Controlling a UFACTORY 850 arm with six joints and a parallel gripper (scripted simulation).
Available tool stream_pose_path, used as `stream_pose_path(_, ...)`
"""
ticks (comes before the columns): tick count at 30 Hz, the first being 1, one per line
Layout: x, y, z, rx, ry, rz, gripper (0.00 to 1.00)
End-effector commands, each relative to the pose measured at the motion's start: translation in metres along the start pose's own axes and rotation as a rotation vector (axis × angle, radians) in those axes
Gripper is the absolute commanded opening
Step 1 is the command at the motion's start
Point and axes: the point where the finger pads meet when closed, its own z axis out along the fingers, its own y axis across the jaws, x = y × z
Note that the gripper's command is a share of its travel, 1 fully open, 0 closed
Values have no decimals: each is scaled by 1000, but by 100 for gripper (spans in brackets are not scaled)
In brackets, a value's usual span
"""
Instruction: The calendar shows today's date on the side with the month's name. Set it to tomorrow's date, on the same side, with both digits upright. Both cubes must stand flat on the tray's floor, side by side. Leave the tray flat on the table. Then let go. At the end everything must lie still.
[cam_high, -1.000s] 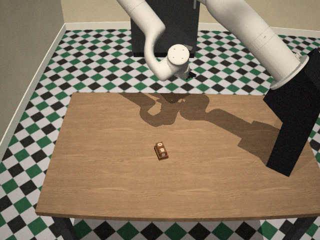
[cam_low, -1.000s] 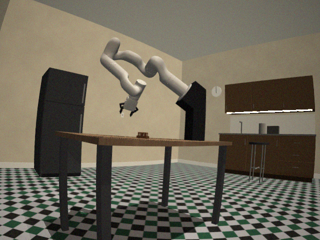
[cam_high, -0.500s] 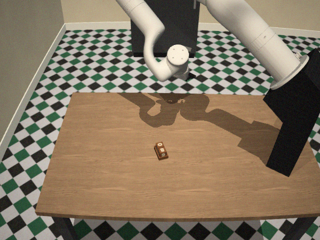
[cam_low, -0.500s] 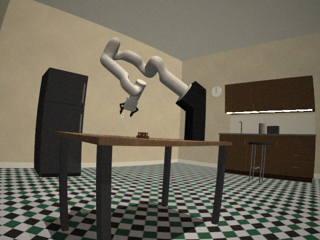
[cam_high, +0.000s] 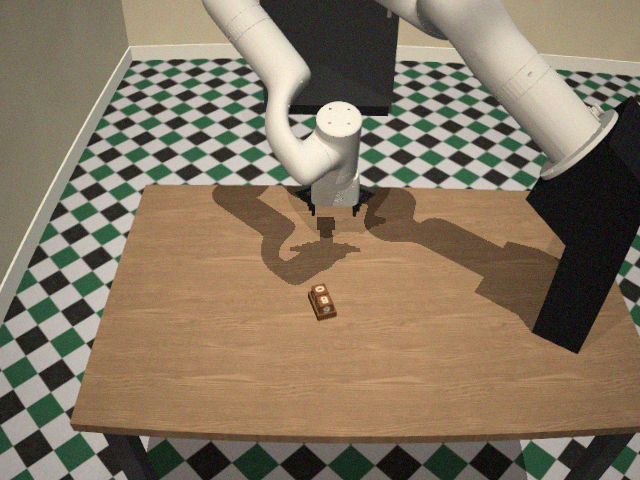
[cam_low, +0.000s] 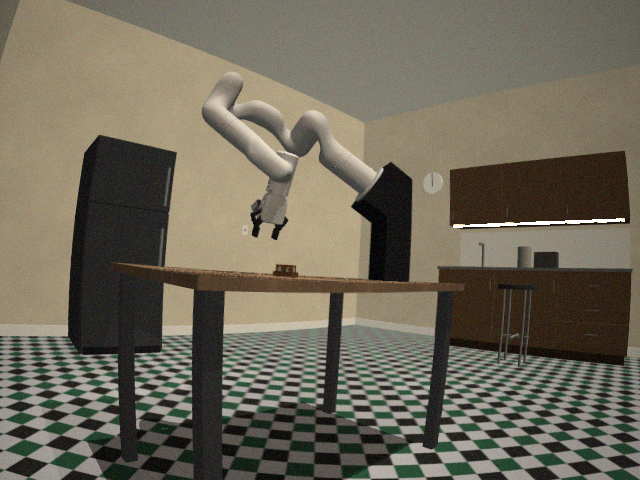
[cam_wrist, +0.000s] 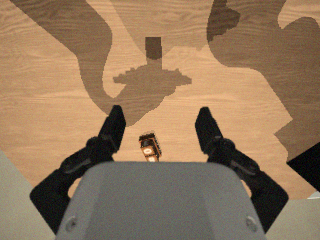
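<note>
The calendar tray (cam_high: 327, 317) (cam_low: 285, 274) is a small brown tray on the table. Two brown cubes with white digits sit in it, end to end along its length. In the top view the back cube (cam_high: 320, 289) shows what looks like a 0 on top, and the front cube (cam_high: 324, 300) what looks like an 8. A dimmer round digit on the front cube's near side is too small to read surely. The wrist view shows the calendar partly cut off by the gripper body. My gripper (cam_high: 334, 212) (cam_low: 265, 237) (cam_wrist: 160, 115) is open and empty, high above the table, behind the calendar.
The wooden table (cam_high: 217, 356) (cam_low: 170, 274) carries the calendar near its middle. The arm's black stand (cam_high: 584, 279) (cam_low: 392, 232) rises at the right. Shadows of the arm fall behind the calendar. A black fridge (cam_low: 124, 232) stands beyond the table.
</note>
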Motion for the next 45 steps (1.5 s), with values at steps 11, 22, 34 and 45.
stream_pose_path(11,-152,-24,-53,46,-315,-317,100)
stream_pose_path(22,-152,-24,-53,46,-315,-317,100)
stream_pose_path(34,-194,20,-54,17,-315,-158,100)
stream_pose_path(45,-230,68,-57,-3,-317,0,100)
